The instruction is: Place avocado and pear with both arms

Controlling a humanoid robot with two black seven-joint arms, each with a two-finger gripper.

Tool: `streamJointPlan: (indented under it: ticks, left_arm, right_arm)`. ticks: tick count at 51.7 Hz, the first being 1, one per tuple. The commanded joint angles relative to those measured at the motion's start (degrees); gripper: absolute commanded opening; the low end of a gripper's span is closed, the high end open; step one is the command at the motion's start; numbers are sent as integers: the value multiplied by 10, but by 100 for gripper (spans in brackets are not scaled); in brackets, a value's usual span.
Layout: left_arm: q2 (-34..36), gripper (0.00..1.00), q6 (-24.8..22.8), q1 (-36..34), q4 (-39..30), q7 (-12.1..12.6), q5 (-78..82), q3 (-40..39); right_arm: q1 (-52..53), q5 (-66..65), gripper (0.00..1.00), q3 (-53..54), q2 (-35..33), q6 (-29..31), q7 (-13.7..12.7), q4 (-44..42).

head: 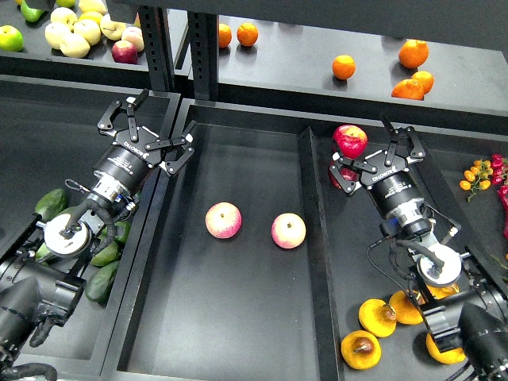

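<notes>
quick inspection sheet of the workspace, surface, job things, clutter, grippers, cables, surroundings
surface: black centre tray, holding two pink-yellow apples lying apart
job's things: dark avocado in the left bin beside lighter avocados; pear in the right bin among similar orange-yellow fruit
clutter: red fruit by the right gripper
grippers: left gripper open, holding nothing; right gripper open, holding nothing
cables: black cable looping off the right arm
surroundings: back shelf with oranges and pale apples; small berries at far right

Orange-yellow pear [360, 349] lies dimple-up in the right bin's near corner — dark avocado [101, 282] in the left bin
</notes>
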Motion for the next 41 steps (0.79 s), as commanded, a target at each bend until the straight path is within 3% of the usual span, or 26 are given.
streamJointPlan:
  ticks: [1, 19, 41]
  left_arm:
    - [0, 100, 0, 0, 7, 0, 0, 8]
    - [0, 100, 0, -32, 92, 2, 0, 18]
    - [0, 100, 0, -47, 104, 2, 1, 27]
  right_arm:
    - [-6, -76, 100, 25, 0, 0, -1, -12]
    - [-10, -87, 100, 55, 0, 0, -1, -33]
    - [-10, -87, 100, 62, 0, 0, -1, -32]
